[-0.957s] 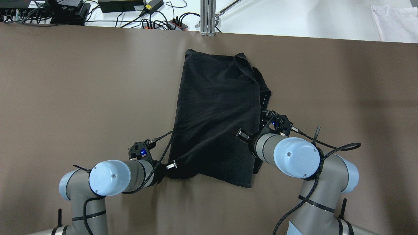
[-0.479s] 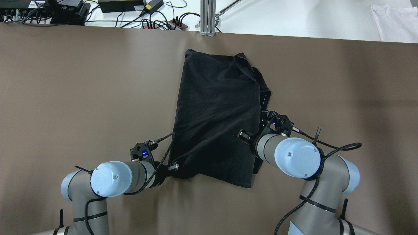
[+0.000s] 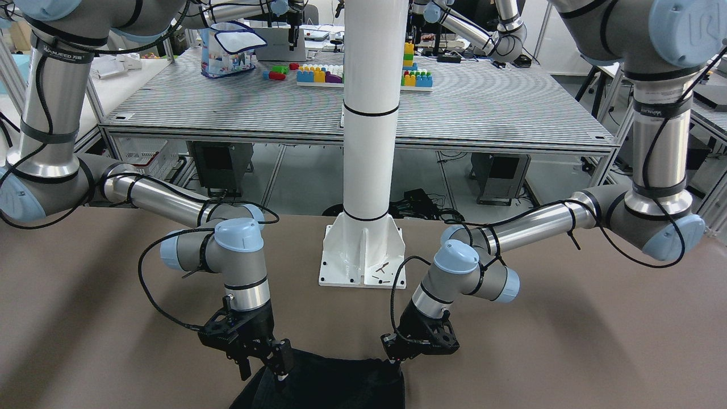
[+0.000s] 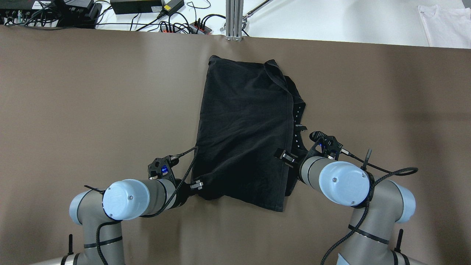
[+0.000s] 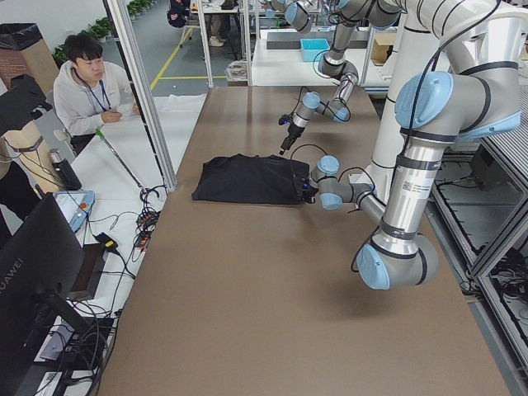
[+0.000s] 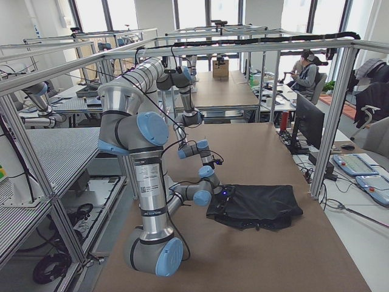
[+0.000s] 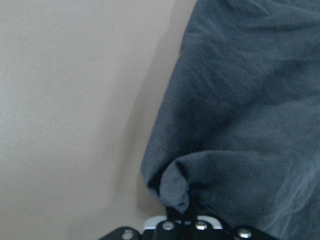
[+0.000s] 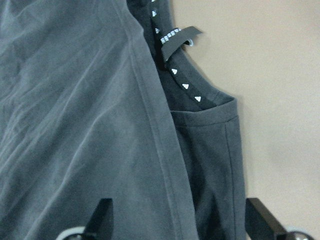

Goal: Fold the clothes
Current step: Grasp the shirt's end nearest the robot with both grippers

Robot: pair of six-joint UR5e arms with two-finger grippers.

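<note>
The clothes [image 4: 243, 129] are one black garment lying flat on the brown table [image 4: 92, 103], with a folded layer and a dotted neckline along its right side [image 8: 185, 85]. My left gripper [image 4: 198, 187] sits at the garment's near left corner, shut on a small bunch of the fabric [image 7: 175, 185]. Over the garment's near right edge [image 8: 75, 125] hovers my right gripper [image 8: 182, 222], open, its fingers [image 8: 102, 220] spread to either side of the hem with nothing between them. In the front-facing view the right gripper [image 3: 264, 363] hangs just above the clothes [image 3: 341, 380].
A white pole base [image 3: 363, 258] stands between the arms near the robot. Beyond the table's far edge are cables and power strips [image 4: 147, 14], an aluminium post [image 4: 234, 18] and a white garment [image 4: 445, 25]. A person [image 5: 87, 82] sits past that edge.
My right arm has moved a little to the right near the garment's edge. The left gripper has barely moved, but has now closed on the corner.
</note>
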